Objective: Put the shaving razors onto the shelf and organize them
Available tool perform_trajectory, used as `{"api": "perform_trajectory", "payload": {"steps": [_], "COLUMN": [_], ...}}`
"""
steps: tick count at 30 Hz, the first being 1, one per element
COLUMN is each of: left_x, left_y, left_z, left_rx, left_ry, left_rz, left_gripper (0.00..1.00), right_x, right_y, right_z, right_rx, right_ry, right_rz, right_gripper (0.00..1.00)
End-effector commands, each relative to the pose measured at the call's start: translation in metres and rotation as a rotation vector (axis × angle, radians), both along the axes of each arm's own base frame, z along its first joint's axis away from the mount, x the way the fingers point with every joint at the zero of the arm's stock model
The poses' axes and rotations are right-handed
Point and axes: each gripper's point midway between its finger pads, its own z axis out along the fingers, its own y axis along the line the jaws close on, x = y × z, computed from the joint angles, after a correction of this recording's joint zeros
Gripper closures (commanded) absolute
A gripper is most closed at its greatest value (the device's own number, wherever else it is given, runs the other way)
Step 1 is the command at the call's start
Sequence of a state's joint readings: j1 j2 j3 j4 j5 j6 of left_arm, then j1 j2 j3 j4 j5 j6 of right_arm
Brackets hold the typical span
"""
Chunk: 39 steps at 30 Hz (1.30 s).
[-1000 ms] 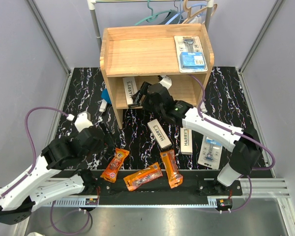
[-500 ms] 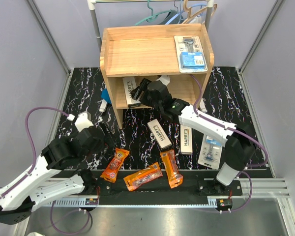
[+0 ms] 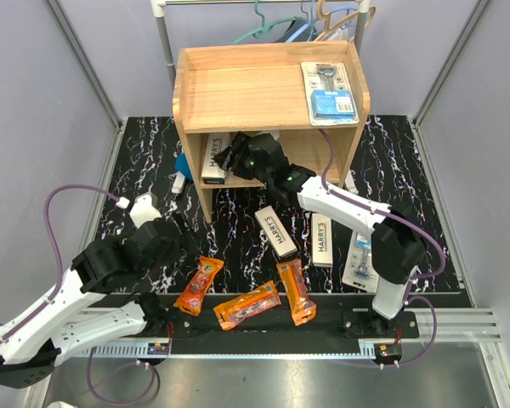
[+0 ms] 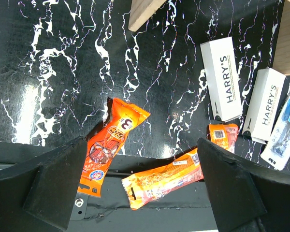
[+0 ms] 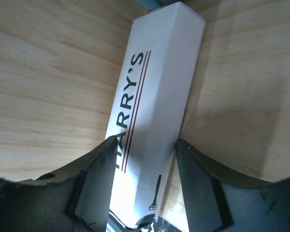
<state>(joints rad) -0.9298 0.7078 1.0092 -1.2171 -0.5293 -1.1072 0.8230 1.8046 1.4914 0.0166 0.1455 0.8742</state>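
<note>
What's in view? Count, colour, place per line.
mat: 1, black marbled, tabletop.
shelf: 1, light wood, far centre.
Harry's boxes: 3, white-black; two on mat, one on shelf's lower tier.
orange packets: 3, orange, mat's near edge.
blister packs: 2, clear-blue; one on shelf top, one on mat right.
clothes rail: 1, silver, behind shelf.
blue item: 1, left of shelf.
left arm: 1, white-black; jaws open over packets.
right arm: 1, white-black; jaws flank lower-tier box, grip unclear.

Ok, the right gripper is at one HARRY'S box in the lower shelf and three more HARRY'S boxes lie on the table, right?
Not three: the top external view shows two HARRY'S boxes on the table. The right gripper is indeed at a third box in the shelf's lower tier.
</note>
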Motion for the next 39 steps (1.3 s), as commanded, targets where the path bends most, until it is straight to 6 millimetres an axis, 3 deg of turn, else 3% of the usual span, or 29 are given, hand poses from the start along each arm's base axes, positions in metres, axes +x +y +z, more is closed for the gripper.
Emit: {"api": "perform_trajectory", "payload": {"steps": [1,7,13,16,17,22,26,28,29,31,32,33,39], "left_x": [0.003,0.003,0.002,0.002,0.002,0.002,0.002,0.002,0.002,0.002,0.002,0.002,0.002], "left_y": [-0.005,-0.005,-0.004,-0.003,-0.003,-0.003,-0.004,-0.004,-0.004,-0.004,-0.004,-0.004,-0.009], "left_z": [0.006,0.006,0.007,0.008,0.008,0.005,0.002,0.001,0.001,0.0,-0.001,-0.001,-0.005], "left_rx": [-0.026,-0.025,-0.025,-0.026,-0.027,-0.015,-0.005,-0.003,-0.004,-0.004,-0.001,-0.001,-0.003], "left_ry": [-0.023,-0.023,-0.024,-0.027,-0.029,-0.02,-0.011,-0.012,-0.011,-0.013,-0.012,-0.012,-0.012], "left_rz": [-0.011,-0.012,-0.016,-0.013,-0.011,-0.014,-0.02,-0.021,-0.021,-0.026,-0.028,-0.03,-0.062], "left_gripper": [0.01,0.01,0.01,0.01,0.01,0.01,0.01,0.01,0.01,0.01,0.01,0.01,0.01], "right_x": [-0.006,-0.007,-0.006,-0.006,-0.005,-0.012,-0.022,-0.027,-0.031,-0.038,-0.044,-0.049,-0.094], "right_y": [0.012,0.028,0.031,0.018,0.01,-0.013,-0.025,-0.031,-0.034,-0.039,-0.042,-0.045,-0.057], "right_z": [-0.021,-0.02,-0.017,-0.014,-0.022,-0.009,-0.015,-0.008,-0.017,-0.006,-0.013,-0.004,0.008], "right_rx": [-0.041,-0.022,-0.017,-0.021,-0.038,-0.03,-0.038,-0.023,-0.032,-0.008,-0.018,-0.006,-0.028], "right_ry": [0.052,0.058,0.055,0.052,0.057,0.039,0.053,0.048,0.062,0.052,0.062,0.049,0.023], "right_rz": [0.075,0.135,0.141,0.088,0.054,-0.007,-0.017,-0.021,-0.018,-0.017,-0.01,-0.004,0.057], "right_gripper": [0.39,0.39,0.37,0.36,0.35,0.31,0.29,0.28,0.28,0.28,0.28,0.28,0.28]}}
